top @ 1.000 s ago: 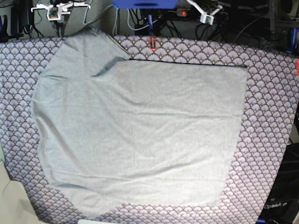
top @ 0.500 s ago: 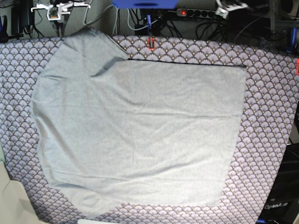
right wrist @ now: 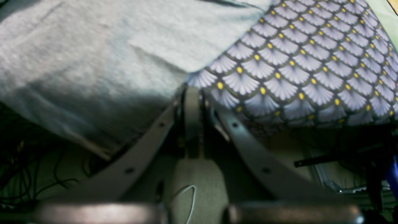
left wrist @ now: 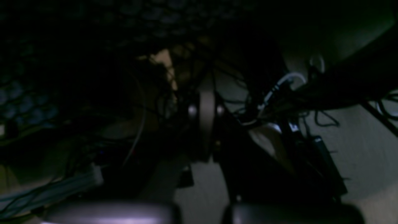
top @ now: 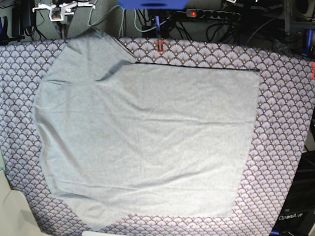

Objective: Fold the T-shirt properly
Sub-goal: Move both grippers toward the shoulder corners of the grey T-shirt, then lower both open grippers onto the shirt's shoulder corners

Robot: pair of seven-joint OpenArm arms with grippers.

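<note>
Base view, read from its left edge: the right gripper (top: 55, 11), a white claw parked above the table's far-left corner, sits where it sat a second ago, and the right wrist view shows its jaws pressed together on nothing, poised just off the edge where a sleeve of the shirt hangs over. Next comes the large light heather-grey knit T-shirt (top: 147, 142), spread nearly flat across the purple fan-scale patterned tablecloth (top: 285, 113), one sleeve reaching the far-left corner, the body filling the middle and ending in a straight edge toward the right; its outline and creases match the earlier pictures, so no fold has been laid. The change is at far right: the left gripper, visible beyond the table's far edge a second ago, has slid rightward and is now out of the base view. Its own dim wrist camera shows only floor cables and shadow, with the jaws closed and empty. Judging from this, both arms have pulled clear, and folding has not begun.
</note>
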